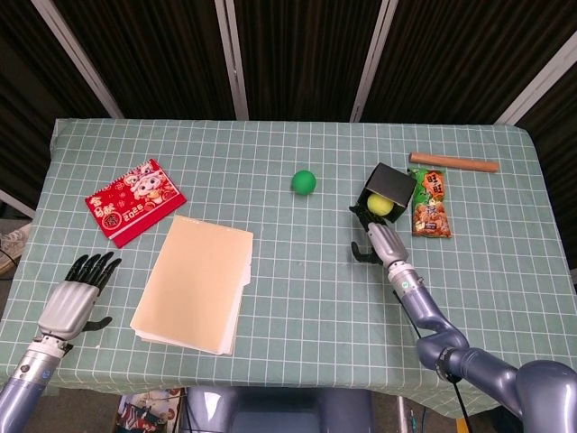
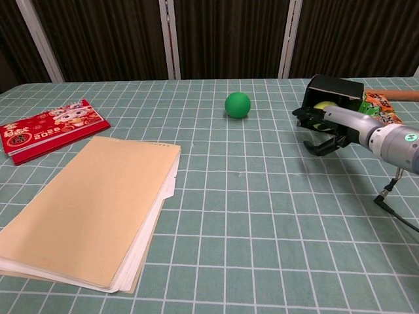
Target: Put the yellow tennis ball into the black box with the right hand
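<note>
The yellow tennis ball (image 1: 380, 205) (image 2: 321, 104) sits in the mouth of the black box (image 1: 393, 184) (image 2: 336, 87), which lies on its side at the right of the table, its opening facing me. My right hand (image 1: 376, 240) (image 2: 325, 128) is right in front of that opening, fingers spread towards the ball and gripping nothing. Whether a fingertip still touches the ball I cannot tell. My left hand (image 1: 74, 301) rests at the table's near left edge, fingers apart and empty, seen only in the head view.
A green ball (image 1: 304, 182) (image 2: 237, 104) lies left of the box. A snack packet (image 1: 430, 204) (image 2: 380, 108) and a wooden stick (image 1: 453, 162) lie right of it. A tan folder (image 1: 194, 282) (image 2: 85, 209) and a red booklet (image 1: 135, 201) (image 2: 49, 125) occupy the left.
</note>
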Robot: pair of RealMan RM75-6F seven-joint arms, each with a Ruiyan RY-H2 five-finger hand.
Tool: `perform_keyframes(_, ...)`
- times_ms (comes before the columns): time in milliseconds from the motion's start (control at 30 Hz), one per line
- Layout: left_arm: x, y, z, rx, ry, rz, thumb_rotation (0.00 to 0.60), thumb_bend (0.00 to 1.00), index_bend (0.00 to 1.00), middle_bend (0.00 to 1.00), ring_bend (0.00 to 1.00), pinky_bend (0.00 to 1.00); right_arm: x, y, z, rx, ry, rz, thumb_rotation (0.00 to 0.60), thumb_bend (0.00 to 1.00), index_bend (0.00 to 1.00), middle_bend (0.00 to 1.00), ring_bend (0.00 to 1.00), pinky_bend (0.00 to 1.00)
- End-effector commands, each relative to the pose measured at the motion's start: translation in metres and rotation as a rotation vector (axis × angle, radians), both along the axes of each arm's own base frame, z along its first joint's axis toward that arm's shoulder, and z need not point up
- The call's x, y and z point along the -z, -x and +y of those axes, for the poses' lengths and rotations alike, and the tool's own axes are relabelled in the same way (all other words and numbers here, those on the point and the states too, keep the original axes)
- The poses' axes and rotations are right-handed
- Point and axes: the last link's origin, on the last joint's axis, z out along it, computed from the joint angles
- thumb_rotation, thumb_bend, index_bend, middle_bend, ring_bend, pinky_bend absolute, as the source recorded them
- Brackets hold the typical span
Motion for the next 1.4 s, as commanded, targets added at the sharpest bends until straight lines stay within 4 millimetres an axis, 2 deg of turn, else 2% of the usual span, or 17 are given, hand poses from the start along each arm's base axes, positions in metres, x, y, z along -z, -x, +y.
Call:
perform_keyframes(33, 0.000, 0.000, 0.000, 0.000, -0.001, 0.000, 0.600, 0.07, 0.00, 0.00, 0.00, 0.00, -0.001, 0.001, -0.002, -0.006, 0.000, 0.009, 0.600, 0.59, 0.00, 0.05, 0.00, 0.00)
perform_keyframes(233, 0.000, 0.000, 0.000, -0.002, -0.001, 0.002, 0.600, 0.07, 0.00, 0.00, 0.00, 0.00, -0.002, 0.002, -0.005, -0.020, -0.009, 0.033, 0.600, 0.59, 0.00, 0.00, 0.00, 0.00)
perform_keyframes(1000, 0.000, 0.002, 0.003, -0.012, -0.003, 0.000, 0.600, 0.07, 0.00, 0.00, 0.00, 0.00, -0.007, -0.001, -0.025, -0.083, 0.030, 0.114, 0.600, 0.59, 0.00, 0.00, 0.00, 0.00)
perform_keyframes(1233, -0.002, 0.000, 0.001, 0.004, -0.004, -0.006, 0.600, 0.07, 0.00, 0.00, 0.00, 0.00, -0.011, -0.003, -0.014, -0.115, 0.037, 0.101, 0.600, 0.59, 0.00, 0.00, 0.00, 0.00)
perform_keyframes(1400, -0.005, -0.004, -0.005, 0.035, -0.003, -0.015, 0.600, 0.07, 0.00, 0.00, 0.00, 0.00, -0.018, -0.003, 0.014, -0.146, 0.024, 0.071, 0.600, 0.59, 0.00, 0.00, 0.00, 0.00)
